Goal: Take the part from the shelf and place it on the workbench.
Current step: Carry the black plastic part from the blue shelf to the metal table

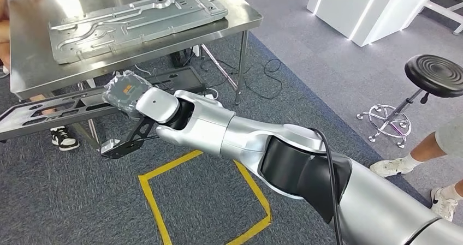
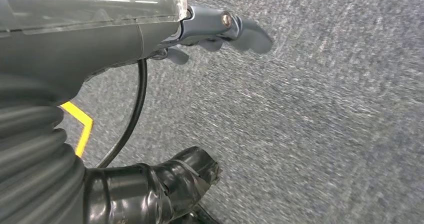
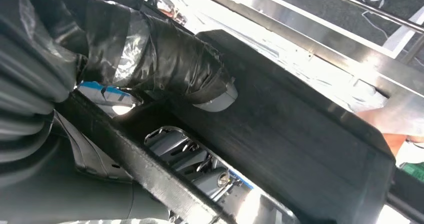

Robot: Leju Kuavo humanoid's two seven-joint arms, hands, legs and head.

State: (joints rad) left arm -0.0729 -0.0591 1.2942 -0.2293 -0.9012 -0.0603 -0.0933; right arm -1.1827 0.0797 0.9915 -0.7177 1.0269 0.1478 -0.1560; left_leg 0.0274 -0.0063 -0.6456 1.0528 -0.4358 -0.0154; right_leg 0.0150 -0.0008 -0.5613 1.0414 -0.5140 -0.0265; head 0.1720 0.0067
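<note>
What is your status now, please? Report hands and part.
Right hand grips dark part, short of workbench. Left hand hangs free, fingers apart. Metal panel already on bench.

Right hand (image 3: 165,74) around dark part (image 3: 300,134)

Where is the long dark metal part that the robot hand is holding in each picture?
Head view: the long dark flat metal part runs from the left edge to the right robot hand.
Left wrist view: not in this picture.
Right wrist view: it crosses the middle, gripped by that robot hand.
Shared landmark: the shiny steel workbench, just beyond the part in the head and right wrist views.
</note>
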